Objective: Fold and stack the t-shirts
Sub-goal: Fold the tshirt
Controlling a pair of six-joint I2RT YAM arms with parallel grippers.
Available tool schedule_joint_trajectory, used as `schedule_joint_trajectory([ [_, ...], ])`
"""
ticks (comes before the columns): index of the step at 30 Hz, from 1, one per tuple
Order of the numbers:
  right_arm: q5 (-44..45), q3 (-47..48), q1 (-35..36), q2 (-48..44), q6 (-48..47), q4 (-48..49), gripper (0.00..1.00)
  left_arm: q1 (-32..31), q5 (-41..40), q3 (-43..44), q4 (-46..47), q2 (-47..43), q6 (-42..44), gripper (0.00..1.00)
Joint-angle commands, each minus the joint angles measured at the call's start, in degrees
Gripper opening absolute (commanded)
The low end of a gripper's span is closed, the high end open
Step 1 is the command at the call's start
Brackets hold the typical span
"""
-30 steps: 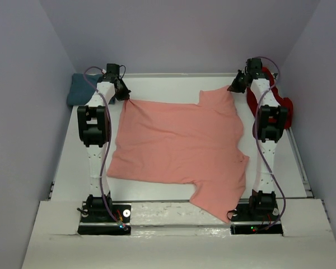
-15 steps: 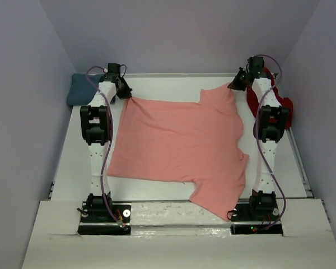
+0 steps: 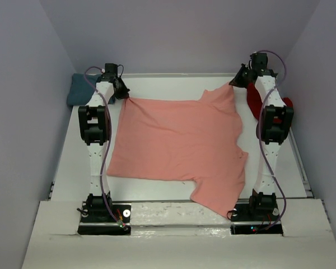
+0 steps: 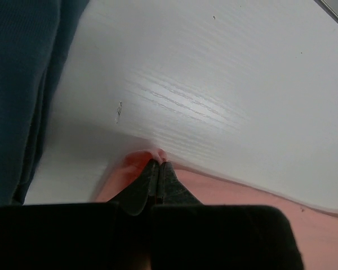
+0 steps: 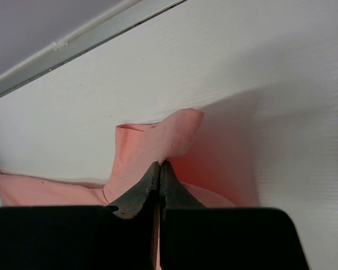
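The salmon-pink t-shirt (image 3: 179,145) lies spread over the middle of the white table (image 3: 162,87). My left gripper (image 3: 125,96) is shut on its far left corner; the pinched cloth shows in the left wrist view (image 4: 158,154). My right gripper (image 3: 233,84) is shut on its far right corner, where the hem (image 5: 158,140) stands up in front of the fingers. The teal t-shirt (image 3: 78,88) lies bunched at the far left; it also shows in the left wrist view (image 4: 17,84). The dark red t-shirt (image 3: 256,98) lies at the far right behind my right arm.
Lilac walls close in the table on three sides. A metal rail (image 5: 84,39) runs along the far edge. The shirt's near right sleeve (image 3: 215,202) hangs toward the front edge by my right arm's base (image 3: 257,216).
The right gripper has risen a little, pulling the pink shirt's far edge tauter.
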Motion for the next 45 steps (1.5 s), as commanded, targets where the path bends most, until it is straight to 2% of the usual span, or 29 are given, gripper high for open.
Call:
schedule_joint_trajectory([
  [1,-0.75,-0.54,-0.54,-5.09,-0.93,2.39,0.0,2.18,0.7,-0.36,-0.05,-3.92,1.33,0.0],
  [32,-11.99,-7.13,-1.07,-13.79,0.74,3.62,0.0,1.83,3.6,-6.07,1.36,-12.27,1.59,0.0],
  [45,-13.67,-13.54,-1.07,-20.73,0.47,4.59,0.0,1.22,3.77,-8.8,0.92,-14.46,2.65,0.0],
])
